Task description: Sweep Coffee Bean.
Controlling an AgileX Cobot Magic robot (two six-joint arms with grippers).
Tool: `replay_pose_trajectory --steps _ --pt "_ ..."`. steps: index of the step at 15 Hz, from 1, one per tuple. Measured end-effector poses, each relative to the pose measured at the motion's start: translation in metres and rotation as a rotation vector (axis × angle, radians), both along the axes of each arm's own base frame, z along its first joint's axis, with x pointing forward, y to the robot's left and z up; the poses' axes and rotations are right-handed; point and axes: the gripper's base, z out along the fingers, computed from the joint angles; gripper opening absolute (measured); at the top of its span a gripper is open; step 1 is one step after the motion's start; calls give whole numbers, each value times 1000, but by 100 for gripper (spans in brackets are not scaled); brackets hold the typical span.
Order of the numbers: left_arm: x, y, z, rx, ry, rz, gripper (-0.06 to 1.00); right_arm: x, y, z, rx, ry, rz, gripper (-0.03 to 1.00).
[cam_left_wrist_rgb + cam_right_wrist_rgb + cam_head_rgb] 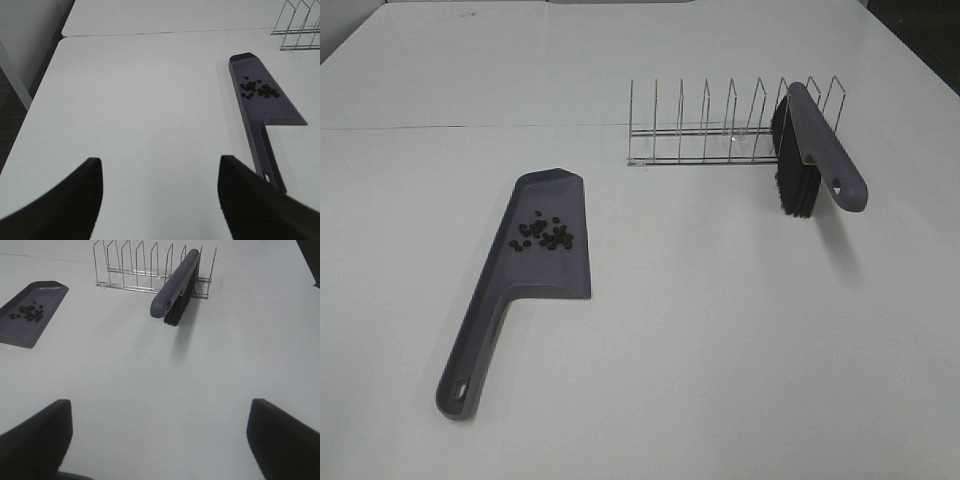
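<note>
A cluster of tiny dark coffee beans (544, 234) lies on the blade of a grey-purple dustpan (520, 290) flat on the white table; the beans (260, 90) and pan (262, 107) also show in the left wrist view, and the beans (29, 313) on the pan (31, 312) in the right wrist view. A brush (817, 152) with black bristles leans in a wire rack (720, 125); brush (177, 282), rack (145, 265). My left gripper (160, 190) is open over bare table, short of the pan's handle. My right gripper (160, 432) is open, well back from the brush. Neither gripper appears in the high view.
The white table (720, 330) meets a second tabletop along a seam (470, 126) behind the pan. The table's left edge and a dark floor (10, 115) show in the left wrist view.
</note>
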Motion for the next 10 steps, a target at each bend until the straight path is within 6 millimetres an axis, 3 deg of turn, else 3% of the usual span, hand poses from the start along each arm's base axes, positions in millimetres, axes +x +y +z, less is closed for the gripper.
replay_pose_trajectory --steps 10 --pt "0 0 0 0 0 0 60 -1 0 0 0 -5 0 81"
